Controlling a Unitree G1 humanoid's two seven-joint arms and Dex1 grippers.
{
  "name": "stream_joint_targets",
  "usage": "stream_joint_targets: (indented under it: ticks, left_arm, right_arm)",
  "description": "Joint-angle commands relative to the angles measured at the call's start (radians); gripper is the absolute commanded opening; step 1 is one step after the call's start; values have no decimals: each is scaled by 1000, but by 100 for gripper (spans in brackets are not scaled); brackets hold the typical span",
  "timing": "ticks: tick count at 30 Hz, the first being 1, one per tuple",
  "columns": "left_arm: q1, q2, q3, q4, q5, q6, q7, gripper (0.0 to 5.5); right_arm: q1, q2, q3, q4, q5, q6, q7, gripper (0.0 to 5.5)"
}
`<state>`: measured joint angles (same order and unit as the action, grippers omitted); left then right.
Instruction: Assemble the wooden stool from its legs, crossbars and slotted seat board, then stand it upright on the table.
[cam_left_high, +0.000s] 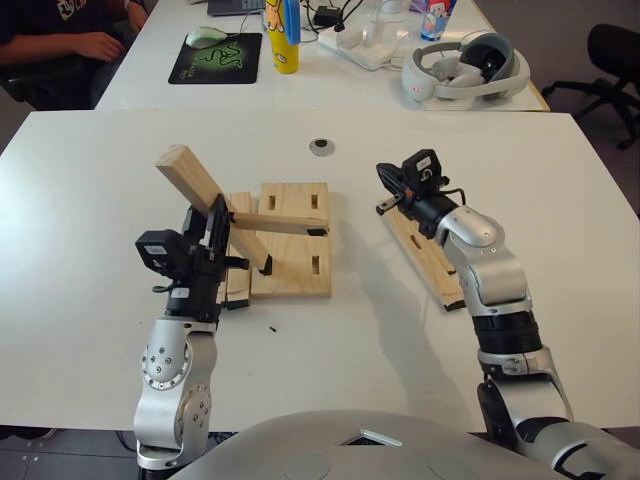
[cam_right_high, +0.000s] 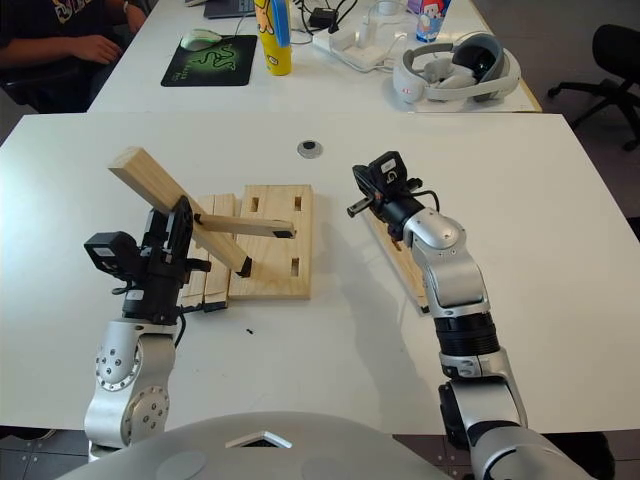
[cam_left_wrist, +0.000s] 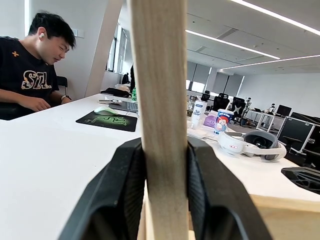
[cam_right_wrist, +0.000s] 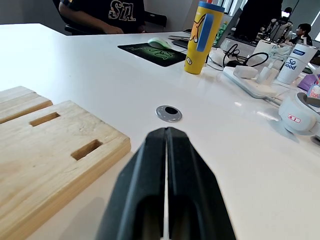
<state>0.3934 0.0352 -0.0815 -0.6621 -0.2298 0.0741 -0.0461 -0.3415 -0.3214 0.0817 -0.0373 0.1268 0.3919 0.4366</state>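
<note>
Left gripper (cam_left_high: 220, 232), closest in: both fingers pressed flat against the faces of a wooden leg (cam_left_high: 190, 172), firm clamp. The leg is held upright. Its upper end is in the air over the table (cam_left_high: 100, 200), and its dark-tipped lower end is down over the slotted seat board (cam_left_high: 300, 275). The upright hold looks deliberate, probably to steer that tip toward one of the slots. Can't tell whether the tip is already seated.

A crossbar (cam_left_high: 280, 224) juts out sideways from the leg just beside the fingers and runs across above the board. It appears joined to the leg, but the joint itself is hidden.

The seat board lies flat mid-table, slots facing up, which suits a build done upside down. More wooden pieces (cam_left_high: 238, 285) lie tight against the board's left edge, within the left arm's reach.

Right gripper (cam_right_wrist: 166, 137): fingers together, holding nothing. It hangs low over the table to the right of the board, pointing toward the cable grommet (cam_left_high: 321, 148). My guess is it is parked there to stay out of the way, or ready to steady the board.

Another long wooden part (cam_left_high: 425, 265) lies flat under the right forearm.

Stool is far from done: only one leg upright at the board.
</note>
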Motion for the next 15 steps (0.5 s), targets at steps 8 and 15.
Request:
stream_joint_targets:
  ticks: [8, 15]
  left_arm:
    - [214, -50, -114, 71, 176, -70, 105, 106]
    - [235, -65, -162, 112, 147, -73, 98, 106]
  right_arm:
    - [-46, -56, -3, 28, -6, -5, 76, 0]
    - [-73, -69, 3, 59, -14, -20, 99, 0]
